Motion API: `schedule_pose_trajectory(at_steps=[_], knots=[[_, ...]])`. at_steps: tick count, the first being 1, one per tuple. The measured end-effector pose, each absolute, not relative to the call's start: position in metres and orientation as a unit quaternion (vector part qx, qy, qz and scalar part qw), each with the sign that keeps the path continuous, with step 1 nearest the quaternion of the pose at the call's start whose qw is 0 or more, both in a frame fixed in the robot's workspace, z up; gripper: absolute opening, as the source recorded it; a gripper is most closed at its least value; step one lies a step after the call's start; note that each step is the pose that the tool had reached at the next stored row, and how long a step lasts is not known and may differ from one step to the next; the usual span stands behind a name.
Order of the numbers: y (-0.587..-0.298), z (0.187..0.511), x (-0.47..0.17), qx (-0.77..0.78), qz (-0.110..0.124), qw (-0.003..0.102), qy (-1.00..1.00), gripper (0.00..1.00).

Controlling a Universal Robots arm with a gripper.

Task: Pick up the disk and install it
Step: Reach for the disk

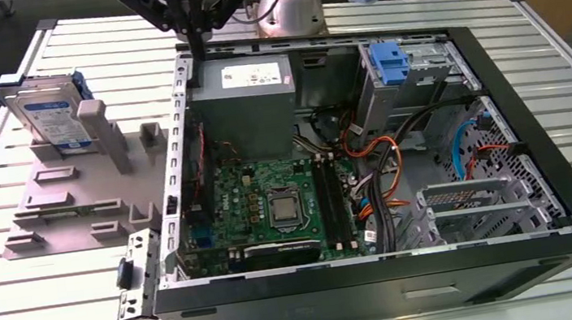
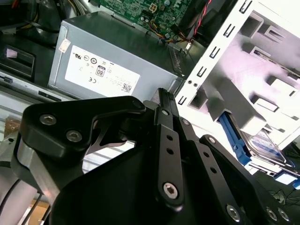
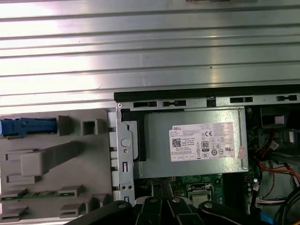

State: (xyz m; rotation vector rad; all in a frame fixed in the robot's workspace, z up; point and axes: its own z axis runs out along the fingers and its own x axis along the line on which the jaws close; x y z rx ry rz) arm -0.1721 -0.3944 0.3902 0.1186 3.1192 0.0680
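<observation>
The disk (image 1: pixel 46 116) is a silver drive in a blue frame, standing on edge in a grey holder (image 1: pixel 73 204) at the exterior view's left, beside the open computer case (image 1: pixel 387 270). In the second wrist view the disk (image 2: pixel 263 146) sits in the holder (image 2: pixel 243 70). In the first wrist view the disk (image 3: pixel 28 126) appears as a blue edge. My black gripper (image 1: pixel 193 44) hangs over the case's back left corner, to the right of the disk and apart from it. In both wrist views my gripper (image 2: pixel 161 93) (image 3: pixel 158 188) has its fingers together, holding nothing.
A grey metal box with a white sticker (image 1: pixel 243 79) lies in the case just under my gripper. A green board (image 1: pixel 269 203) and cables (image 1: pixel 386 172) lie lower in the case. A blue clip (image 1: pixel 388 61) sits in the drive bay at the back right. All rests on a ribbed metal table (image 1: pixel 54 319).
</observation>
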Motion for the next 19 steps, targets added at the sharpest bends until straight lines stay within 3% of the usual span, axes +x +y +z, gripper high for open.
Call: schedule_pose_trajectory(at_steps=[19], knots=[[-0.3944,0.3896,-0.1757,0.038,0.022,0.009,0.999,0.11]])
